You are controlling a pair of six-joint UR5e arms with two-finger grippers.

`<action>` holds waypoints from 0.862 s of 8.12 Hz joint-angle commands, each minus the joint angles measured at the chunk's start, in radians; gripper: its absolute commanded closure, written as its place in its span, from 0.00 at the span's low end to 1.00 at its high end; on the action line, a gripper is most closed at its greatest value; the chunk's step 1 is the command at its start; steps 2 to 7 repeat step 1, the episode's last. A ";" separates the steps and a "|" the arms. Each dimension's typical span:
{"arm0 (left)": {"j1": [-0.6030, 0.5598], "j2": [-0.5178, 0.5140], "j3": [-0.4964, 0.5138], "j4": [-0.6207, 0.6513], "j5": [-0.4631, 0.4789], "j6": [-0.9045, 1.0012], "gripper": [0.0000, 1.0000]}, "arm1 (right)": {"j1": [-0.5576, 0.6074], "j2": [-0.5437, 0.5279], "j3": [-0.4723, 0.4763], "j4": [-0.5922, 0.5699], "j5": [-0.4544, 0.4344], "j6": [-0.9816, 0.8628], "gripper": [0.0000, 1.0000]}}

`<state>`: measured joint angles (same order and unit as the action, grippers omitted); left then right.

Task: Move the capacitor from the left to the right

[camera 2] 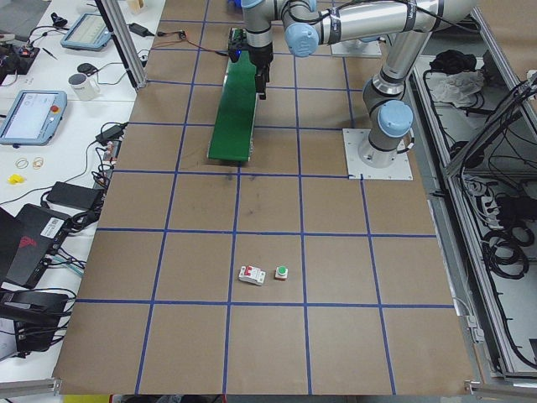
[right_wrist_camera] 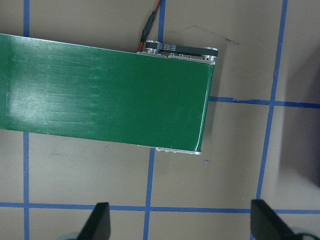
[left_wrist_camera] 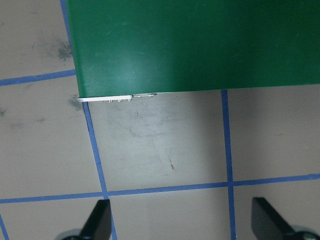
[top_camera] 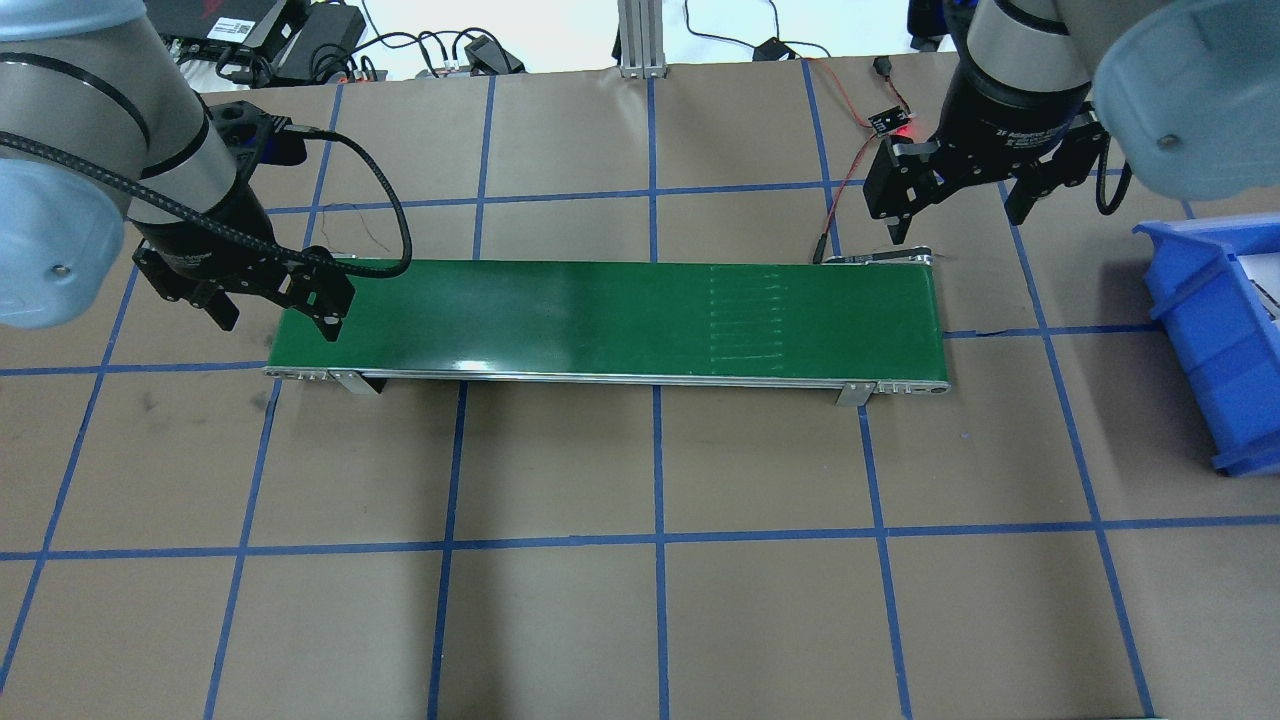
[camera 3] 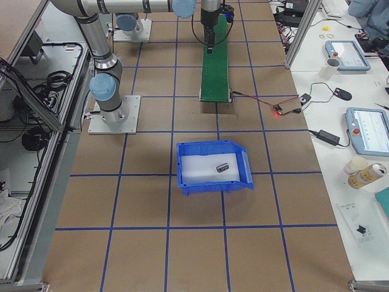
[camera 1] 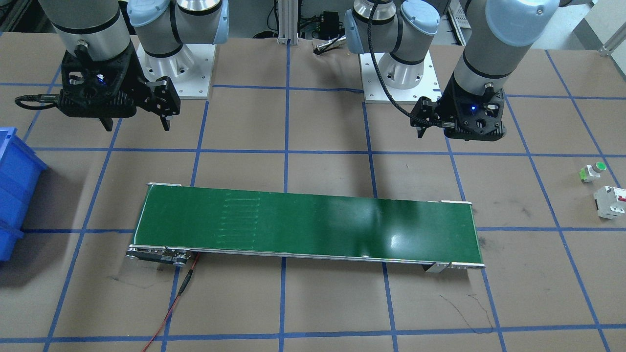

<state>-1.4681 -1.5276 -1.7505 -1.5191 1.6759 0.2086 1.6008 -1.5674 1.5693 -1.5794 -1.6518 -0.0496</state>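
The capacitor (camera 3: 223,166), a small dark cylinder with pale markings, lies inside the blue bin (camera 3: 209,185) in the exterior right view; it shows in no other view. My left gripper (top_camera: 278,324) is open and empty above the left end of the green conveyor belt (top_camera: 600,315). Its fingers (left_wrist_camera: 97,222) frame bare table just off the belt's edge. My right gripper (top_camera: 958,222) is open and empty above the belt's right end, behind its far edge. Its fingers (right_wrist_camera: 100,220) also show spread wide.
The blue bin (top_camera: 1215,330) stands at the table's right edge. A green-capped push button (camera 1: 593,171) and a white breaker with a red switch (camera 1: 610,201) lie on the table far to my left. A red wire (top_camera: 850,180) runs from the belt's right end.
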 commanded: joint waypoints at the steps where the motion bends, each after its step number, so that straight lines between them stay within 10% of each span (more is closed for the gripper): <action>1: 0.000 0.000 -0.001 0.002 0.001 0.003 0.00 | -0.001 -0.002 -0.002 0.004 -0.014 -0.010 0.00; 7: 0.000 0.000 -0.001 0.002 0.001 0.003 0.00 | -0.001 -0.002 -0.002 0.004 -0.014 -0.010 0.00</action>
